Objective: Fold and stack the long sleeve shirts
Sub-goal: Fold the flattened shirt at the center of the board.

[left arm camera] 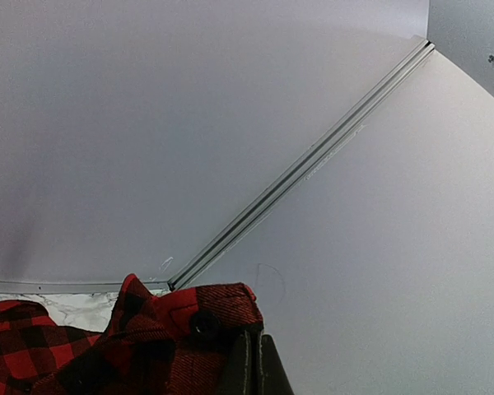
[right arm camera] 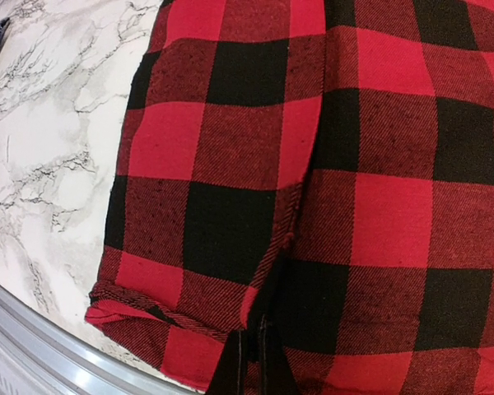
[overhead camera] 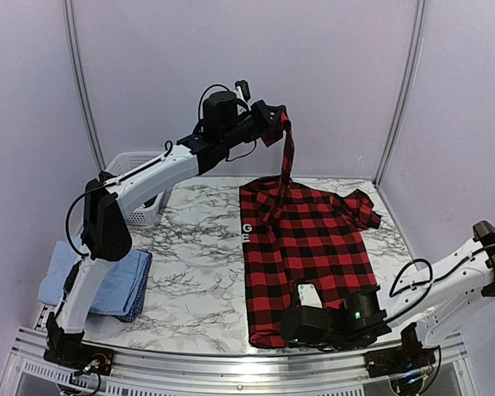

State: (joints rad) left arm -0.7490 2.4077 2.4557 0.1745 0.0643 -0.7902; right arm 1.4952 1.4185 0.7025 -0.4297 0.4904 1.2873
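Note:
The red-and-black flannel shirt point(overhead camera: 309, 247) lies spread on the marble table point(overhead camera: 194, 256), with white lettering point(overhead camera: 247, 233) at its left edge. My left gripper point(overhead camera: 274, 125) is raised high at the back, shut on the sleeve cuff point(left arm camera: 199, 322), and the sleeve point(overhead camera: 285, 169) hangs down from it to the shirt. My right gripper point(overhead camera: 295, 318) sits low at the table's near edge, shut on the flannel's bottom hem point(right arm camera: 255, 306). The light blue shirt point(overhead camera: 99, 276) lies folded at the table's left edge.
A white mesh basket point(overhead camera: 136, 173) stands at the back left behind the left arm. A metal rail point(overhead camera: 231, 363) runs along the near edge. Pale enclosure walls point(left arm camera: 230, 123) close the back and sides.

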